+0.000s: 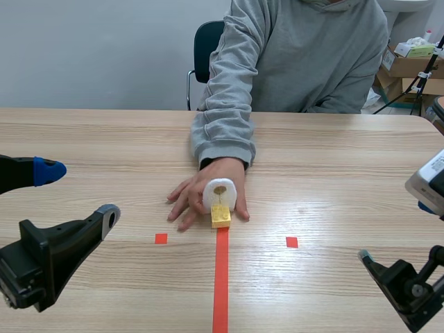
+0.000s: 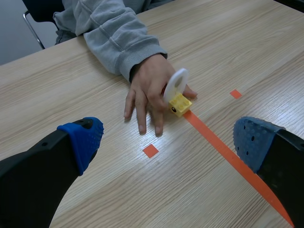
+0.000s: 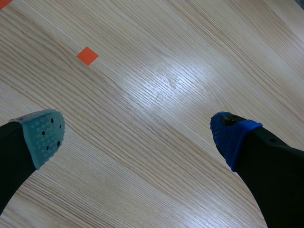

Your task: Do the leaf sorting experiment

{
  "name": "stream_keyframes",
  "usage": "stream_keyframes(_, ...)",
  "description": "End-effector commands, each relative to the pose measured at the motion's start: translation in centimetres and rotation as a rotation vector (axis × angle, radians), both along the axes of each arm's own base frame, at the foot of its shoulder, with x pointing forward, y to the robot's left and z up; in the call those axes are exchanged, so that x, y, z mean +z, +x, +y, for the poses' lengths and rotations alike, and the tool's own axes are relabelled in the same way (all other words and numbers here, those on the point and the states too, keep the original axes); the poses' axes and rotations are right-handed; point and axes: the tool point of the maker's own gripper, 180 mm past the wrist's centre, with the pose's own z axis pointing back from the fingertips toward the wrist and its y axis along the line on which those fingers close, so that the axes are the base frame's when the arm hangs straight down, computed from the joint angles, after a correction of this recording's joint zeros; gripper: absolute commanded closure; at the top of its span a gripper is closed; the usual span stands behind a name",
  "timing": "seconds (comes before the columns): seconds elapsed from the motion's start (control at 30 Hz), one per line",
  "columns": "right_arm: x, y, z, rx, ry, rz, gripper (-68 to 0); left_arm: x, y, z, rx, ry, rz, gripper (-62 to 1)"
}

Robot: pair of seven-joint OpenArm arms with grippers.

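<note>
A small yellow block (image 1: 220, 216) stands at the far end of the orange-red tape line, carrying an upright white disc (image 1: 219, 191) with a brownish leaf on it. A person's hand (image 1: 198, 198) rests flat on the table and holds the disc and block. The left wrist view shows the same hand (image 2: 149, 90), disc (image 2: 177, 83) and block (image 2: 181, 104) well ahead of my left gripper (image 2: 166, 142), which is open and holds nothing. My left gripper (image 1: 76, 195) hangs at the table's left side. My right gripper (image 1: 395, 232), also open, hovers over bare wood (image 3: 156, 95) at the right.
The person in a grey hoodie (image 1: 305, 55) sits across the table on a dark chair (image 1: 207, 41). Cardboard boxes (image 1: 409, 66) stand behind at the right. Two red tape squares (image 1: 161, 238) (image 1: 291, 242) flank the tape line (image 1: 220, 277).
</note>
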Motion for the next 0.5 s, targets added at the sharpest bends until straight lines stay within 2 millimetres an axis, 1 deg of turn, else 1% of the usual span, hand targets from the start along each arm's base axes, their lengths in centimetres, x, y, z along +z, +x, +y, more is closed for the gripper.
stream_keyframes(0.0, 0.82, 0.46, 0.17, 0.008, -0.001, -0.028, -64.0, 0.9, 0.16, -0.43, -0.005, -0.027, -0.026, -58.5)
stream_keyframes(0.47, 0.62, 0.34, 0.02, 0.003, -0.008, -0.016, -64.0, 0.95, 0.21, -0.49, 0.017, -0.051, -0.025, -58.5)
